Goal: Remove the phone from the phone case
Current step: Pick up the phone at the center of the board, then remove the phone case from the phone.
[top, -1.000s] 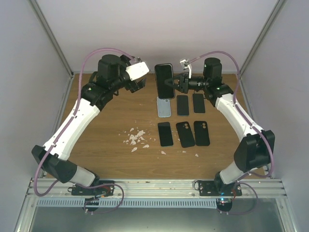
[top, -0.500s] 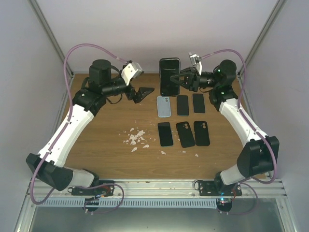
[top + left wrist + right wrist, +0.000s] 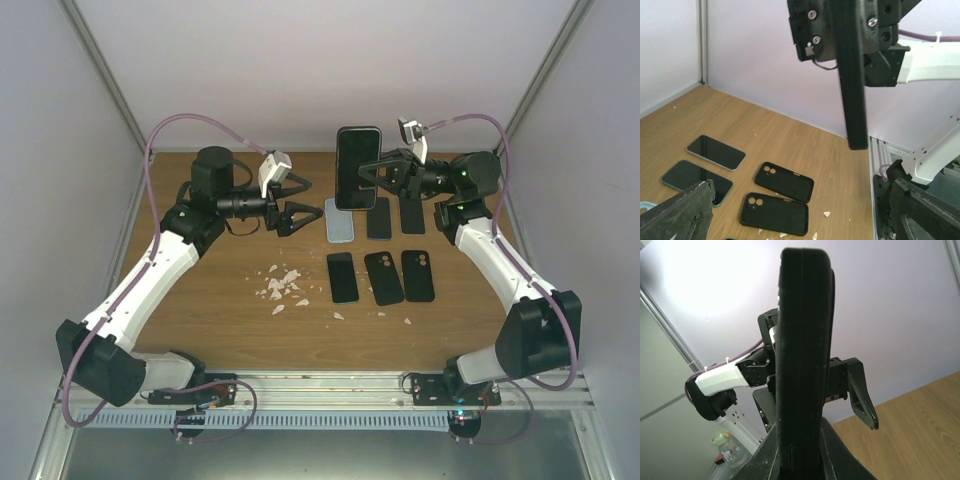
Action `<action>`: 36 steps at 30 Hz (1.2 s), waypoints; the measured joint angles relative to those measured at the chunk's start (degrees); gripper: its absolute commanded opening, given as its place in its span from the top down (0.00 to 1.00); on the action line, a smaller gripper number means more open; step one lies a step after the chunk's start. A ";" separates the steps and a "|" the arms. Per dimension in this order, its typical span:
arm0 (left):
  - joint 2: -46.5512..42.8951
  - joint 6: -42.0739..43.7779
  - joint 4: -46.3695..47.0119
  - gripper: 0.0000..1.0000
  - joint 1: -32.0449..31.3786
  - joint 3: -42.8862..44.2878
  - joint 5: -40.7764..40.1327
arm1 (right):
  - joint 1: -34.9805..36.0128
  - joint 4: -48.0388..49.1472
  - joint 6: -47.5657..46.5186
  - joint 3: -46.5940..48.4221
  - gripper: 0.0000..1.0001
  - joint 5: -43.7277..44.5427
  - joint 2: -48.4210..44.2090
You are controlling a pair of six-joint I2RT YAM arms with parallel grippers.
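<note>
A phone in a black case (image 3: 358, 168) is held upright above the back of the table. My right gripper (image 3: 378, 178) is shut on its lower part. In the right wrist view the cased phone (image 3: 802, 360) stands edge-on between my fingers (image 3: 842, 457). My left gripper (image 3: 291, 205) is open and empty, just left of the phone and pointing at it, apart from it. In the left wrist view the phone (image 3: 852, 75) hangs edge-on ahead, between my open fingers (image 3: 680, 215).
On the table lie a light blue phone (image 3: 340, 220), two dark phones (image 3: 378, 217) behind, and a row of three dark phones or cases (image 3: 384, 277) in front. Two empty black cases (image 3: 784, 182) show in the left wrist view. White crumbs (image 3: 280, 285) lie mid-table.
My right gripper has lifted the cased phone higher and a little to the right. My left gripper has moved a little to the right, toward the phone, and swung down beside it, open.
</note>
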 measured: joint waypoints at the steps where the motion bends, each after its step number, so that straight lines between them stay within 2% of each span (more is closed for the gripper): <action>1: 0.02 -0.96 0.87 0.06 0.00 -0.11 0.46 | 0.00 0.37 0.76 -0.33 1.00 0.26 -0.11; 11: 0.35 -6.16 5.88 0.11 -0.24 -0.24 2.27 | 0.00 1.29 3.67 -1.79 1.00 2.62 -0.11; 25: 3.85 -6.12 5.97 0.18 -3.58 -0.22 1.36 | 0.28 1.44 3.72 -1.79 0.99 3.08 -0.09; 36: 5.31 -6.29 5.81 0.20 -3.76 1.36 0.72 | 0.66 1.49 3.67 -1.79 1.00 3.15 -0.09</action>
